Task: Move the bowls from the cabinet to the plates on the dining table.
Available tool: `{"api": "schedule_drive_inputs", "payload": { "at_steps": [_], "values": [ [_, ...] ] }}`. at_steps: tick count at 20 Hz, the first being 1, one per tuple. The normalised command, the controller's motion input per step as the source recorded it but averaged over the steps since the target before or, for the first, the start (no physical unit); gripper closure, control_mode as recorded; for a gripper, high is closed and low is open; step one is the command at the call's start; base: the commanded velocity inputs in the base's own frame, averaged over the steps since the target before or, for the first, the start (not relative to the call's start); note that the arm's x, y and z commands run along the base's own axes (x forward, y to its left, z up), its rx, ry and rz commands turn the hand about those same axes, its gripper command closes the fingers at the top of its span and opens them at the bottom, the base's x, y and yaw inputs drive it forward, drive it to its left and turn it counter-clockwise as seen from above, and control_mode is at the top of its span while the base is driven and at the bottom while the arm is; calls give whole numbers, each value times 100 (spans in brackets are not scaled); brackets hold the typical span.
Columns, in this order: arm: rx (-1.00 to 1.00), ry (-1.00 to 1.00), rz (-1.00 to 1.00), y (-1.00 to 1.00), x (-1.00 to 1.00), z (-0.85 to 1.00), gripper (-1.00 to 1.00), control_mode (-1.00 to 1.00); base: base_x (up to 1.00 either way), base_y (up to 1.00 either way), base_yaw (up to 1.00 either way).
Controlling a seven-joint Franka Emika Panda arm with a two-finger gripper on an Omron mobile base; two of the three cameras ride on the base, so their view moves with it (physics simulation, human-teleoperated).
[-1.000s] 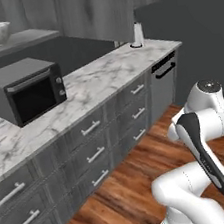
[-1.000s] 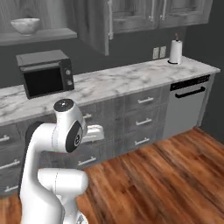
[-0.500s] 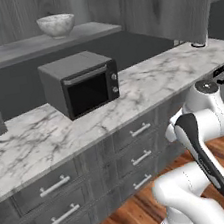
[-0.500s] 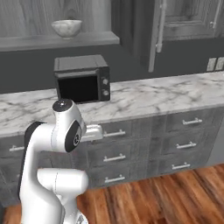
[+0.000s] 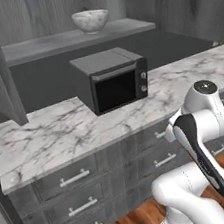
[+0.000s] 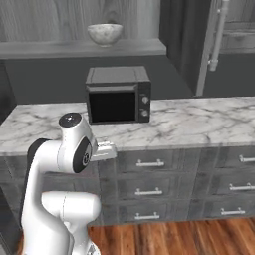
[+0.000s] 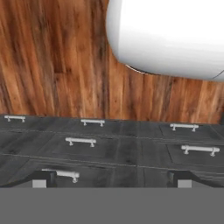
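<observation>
From the base cameras, I have the white marble-look bowl [image 5: 91, 20] sitting upright on an open grey shelf [image 5: 73, 39], directly above the black microwave [image 5: 110, 79] that stands on the marble tabletop [image 5: 52, 137]. I judge that bowl stiff, fairly heavy for its size, smooth enough to slip and liable to chip if knocked, so I would take it by the rim, one finger inside the wall and one outside, and lift it straight off the shelf. My jaws [image 7: 111, 179] are spread wide and hold nothing; in the hand view the dark fingertips [image 7: 41, 178] point down at the grey drawer fronts [image 7: 109, 148] and the wood floor [image 7: 57, 65]. That puts the bowl high above the jaws and well apart from them, beyond the tabletop edge, with the arm [image 6: 74, 149] folded low in front of the drawers. I cannot see the brown bowl, the plates or the dining table here.
</observation>
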Motion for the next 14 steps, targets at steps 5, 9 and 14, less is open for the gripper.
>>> {"api": "schedule_drive_inputs", "payload": {
  "at_steps": [5,9,14],
  "values": [
    [0,0,0,0,0,0,-100,100,9,-46,17],
    [0,0,0,0,0,0,-100,100,3,-49,5],
    [0,0,0,0,0,0,-100,100,18,-43,3]
  ]
}}
